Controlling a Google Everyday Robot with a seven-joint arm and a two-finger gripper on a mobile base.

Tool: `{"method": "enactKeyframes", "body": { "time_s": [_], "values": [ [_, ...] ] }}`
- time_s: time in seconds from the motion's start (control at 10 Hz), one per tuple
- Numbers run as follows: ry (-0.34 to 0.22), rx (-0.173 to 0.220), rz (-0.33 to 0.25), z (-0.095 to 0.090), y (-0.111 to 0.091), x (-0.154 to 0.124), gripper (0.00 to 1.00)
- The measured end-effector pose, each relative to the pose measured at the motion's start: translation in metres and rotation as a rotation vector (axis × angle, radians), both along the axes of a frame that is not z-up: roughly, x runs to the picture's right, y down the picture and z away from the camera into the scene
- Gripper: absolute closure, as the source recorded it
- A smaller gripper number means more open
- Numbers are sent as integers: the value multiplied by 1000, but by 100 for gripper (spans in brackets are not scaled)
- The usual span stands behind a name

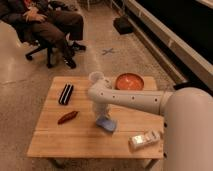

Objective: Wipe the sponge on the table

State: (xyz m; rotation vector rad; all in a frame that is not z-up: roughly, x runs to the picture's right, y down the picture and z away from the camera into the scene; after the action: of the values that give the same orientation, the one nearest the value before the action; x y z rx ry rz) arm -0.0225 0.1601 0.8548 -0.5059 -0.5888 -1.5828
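- Gripper points down at the middle of the table, a bit right of centre and toward the front.
- Sponge, light blue, sits directly under the gripper tip and touches it; it lies on the table top and looks slightly tilted.
- Can't tell whether the gripper is clamped on the sponge or just resting on it; the tip merges with the sponge.
- Arm, white, comes in from the right, crosses the table's right half, then bends down to the gripper.
- Red bowl is at the back right of the table, behind the arm, apart from the sponge.
- Black flat bar is at the back left, lying at an angle.
- Reddish-brown long object is on the left half, in front of the black bar and well left of the sponge.
- White-and-grey packet is near the front right corner, to the right of and in front of the sponge, not touching it.
- Person sits in an office chair on the floor, top left, beyond the table.
- Blue cross mark is on the floor behind the table; a dark bag is farther back.
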Motion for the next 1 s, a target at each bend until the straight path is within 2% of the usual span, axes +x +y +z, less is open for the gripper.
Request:
{"method": "enactKeyframes", "body": {
  "time_s": [0.1, 0.3, 0.5, 0.7, 1.0],
  "values": [
    [-4, 3, -7, 0, -1, 1, 88],
    [-15, 14, -8, 3, -8, -11, 71],
    [-15, 22, -11, 7, -15, -1, 71],
    [-21, 25, -19, 8, -18, -4, 71],
    [-28, 40, -21, 17, -34, -5, 71]
  ]
}}
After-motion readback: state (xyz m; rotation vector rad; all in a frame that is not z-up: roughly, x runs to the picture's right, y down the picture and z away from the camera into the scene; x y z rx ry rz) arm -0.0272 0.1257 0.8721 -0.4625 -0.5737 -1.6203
